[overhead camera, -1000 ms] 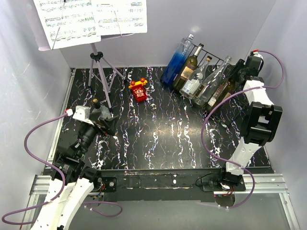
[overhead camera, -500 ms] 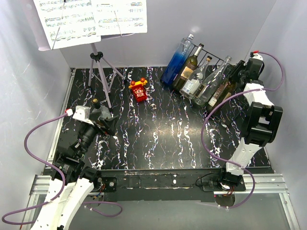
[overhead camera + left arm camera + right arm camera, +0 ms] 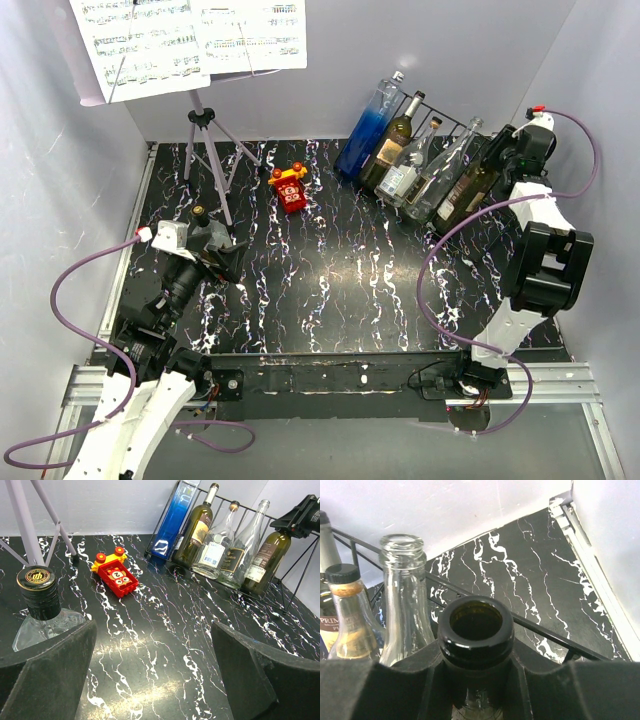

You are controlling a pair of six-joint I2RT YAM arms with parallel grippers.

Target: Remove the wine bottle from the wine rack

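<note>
Where the wine rack (image 3: pixel 540 630) ends at the far right of the table, the wine bottle (image 3: pixel 470 190) leans in its last slot, base on the table and neck slanted back against the wires. It is dark olive glass with a pale label and an open, glossy round mouth. The right gripper (image 3: pixel 503 150) is clamped on its neck just under the lip, one black finger on each side. The right arm stands along the right wall, elbow bent, white forearm reaching to the far corner.

The rack is thin black wire with straight dividing rods. Beside the held bottle lean two clear glass bottles, then a dark one with a gold label, then a tall blue bottle (image 3: pixel 175 520).

The left arm is held high over the near left of the black, white-veined marble tabletop (image 3: pixel 330 280). The left gripper (image 3: pixel 150 675) is spread wide and holds nothing; a clear bottle with a black cap (image 3: pixel 37 592) stands just beside its left finger. A red toy (image 3: pixel 116 575) sits mid-table, near a tripod music stand (image 3: pixel 210 150).
</note>
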